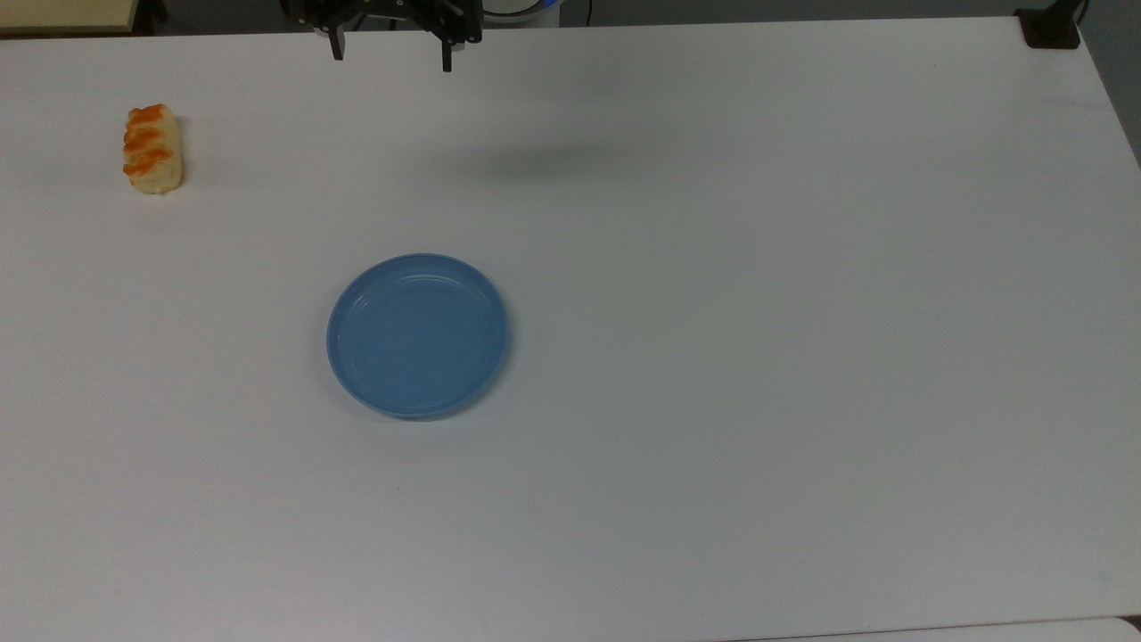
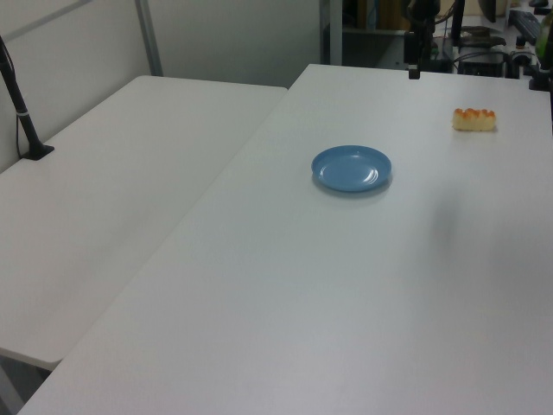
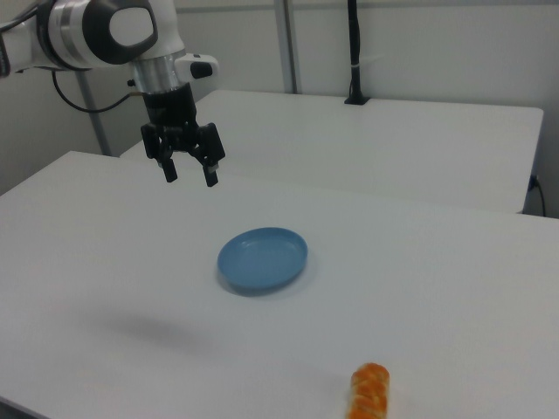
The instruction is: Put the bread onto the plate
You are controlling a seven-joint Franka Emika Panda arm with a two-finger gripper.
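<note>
Bread: nearest the lens in the right view, at the bottom edge, its lower end cut off by the frame; whole in the top view's upper left, lying on the surface, well apart from the plate.
Plate: centre-left of the top view, flat on the surface, nothing on it.
Surface: white; a second one stands just beside it in the left view.
Hand: upper left of the right view, raised above the surface, fingers spread, grasping nothing; in the top view its body is cut off by the top edge.
Shadow: faint smudge on the surface below the hand.
</note>
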